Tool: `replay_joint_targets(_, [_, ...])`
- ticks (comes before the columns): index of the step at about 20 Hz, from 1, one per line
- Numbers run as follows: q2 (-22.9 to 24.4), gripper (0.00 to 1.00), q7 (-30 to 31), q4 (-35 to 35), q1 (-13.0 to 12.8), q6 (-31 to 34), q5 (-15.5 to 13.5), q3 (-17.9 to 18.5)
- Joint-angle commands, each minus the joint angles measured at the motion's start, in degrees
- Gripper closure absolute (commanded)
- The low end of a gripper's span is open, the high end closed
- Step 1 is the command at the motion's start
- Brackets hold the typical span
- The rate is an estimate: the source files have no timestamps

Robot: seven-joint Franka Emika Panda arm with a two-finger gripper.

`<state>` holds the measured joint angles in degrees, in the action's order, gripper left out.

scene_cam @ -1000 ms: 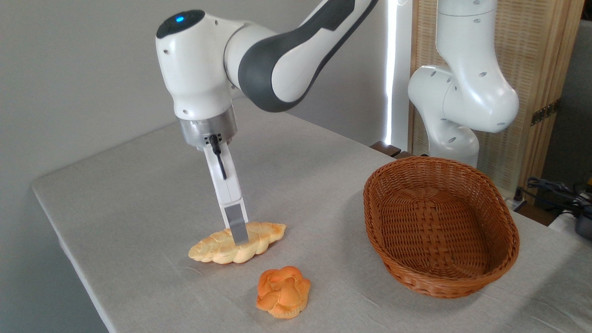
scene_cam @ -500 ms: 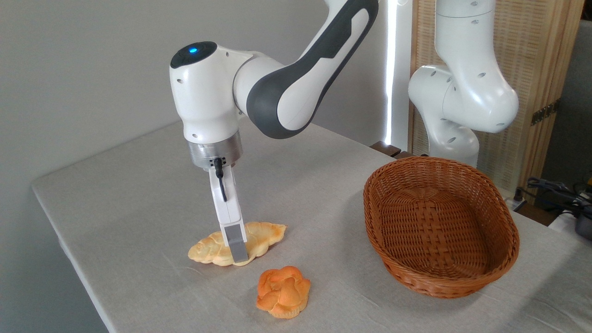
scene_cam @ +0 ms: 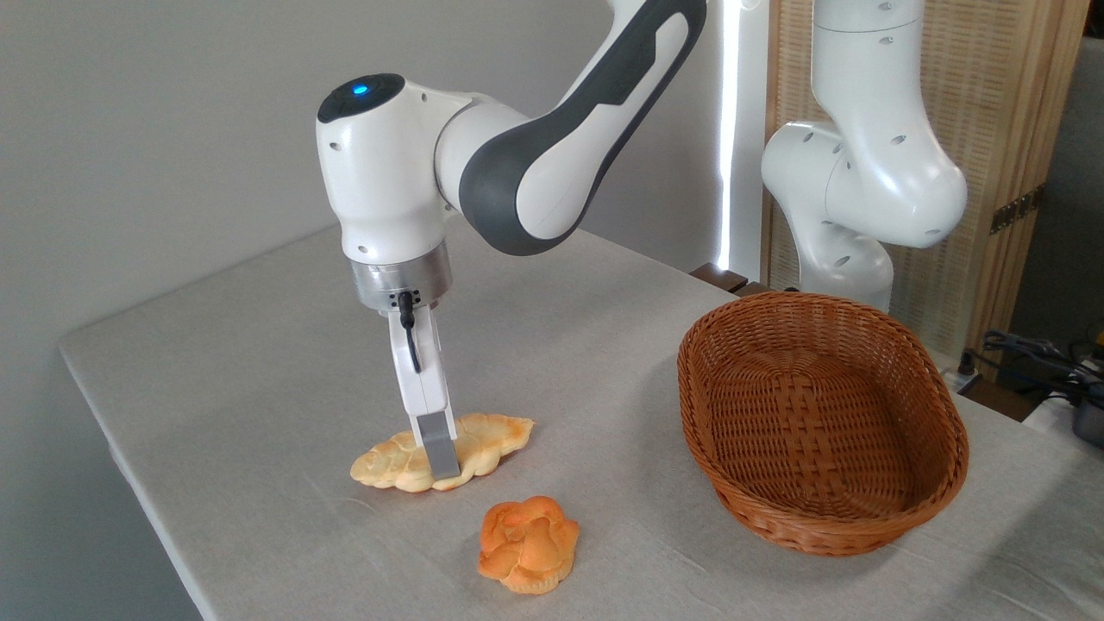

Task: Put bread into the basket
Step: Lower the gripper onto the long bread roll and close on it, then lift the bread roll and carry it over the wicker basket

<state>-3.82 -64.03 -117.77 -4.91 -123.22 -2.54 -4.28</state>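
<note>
— Start with what's closest to the camera.

— Nearest is a small round orange knotted bun (scene_cam: 528,545), sitting alone on the grey tabletop (scene_cam: 259,362). It isn't mine to move. Just behind it lies the braided loaf (scene_cam: 392,459), long, flat and pale gold, with a browner tip pointing right, flat on the cloth and well apart from the wicker basket (scene_cam: 733,345).

— And your claw?

— My claw (scene_cam: 442,457) is down at the loaf's middle, tilted a little. From this side I see only one grey finger (scene_cam: 441,453) standing in front of the bread, its tip low against the near edge. The other finger is hidden behind it, so I cannot tell how wide the fingers stand or whether they have closed on the loaf.

— How do you expect it to handle?

— I judge it light, with a bumpy plaited crust that should give the pads some purchase. Whether it is soft or a stiff replica I can't say from here. If soft, a hard squeeze would dent it; if stiff, it could pivot and droop at one end. Taking it across the narrow width at the middle, where I am, keeps both ends balanced.

— What's further back?

— To the right, the oval basket, empty, broad enough to take the loaf lengthwise. Behind it rises my own white base (scene_cam: 862,190), with a slatted wooden screen (scene_cam: 1009,103) beyond that.
</note>
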Motion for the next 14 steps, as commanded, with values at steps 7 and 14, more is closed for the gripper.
replay_joint_targets(7, [5.7,0.79,-0.6,1.7,-0.2,10.2,0.3,1.2])
replay_joint_targets(14, [21.5,0.78,-10.5,1.9,0.3,31.9,4.5,8.7])
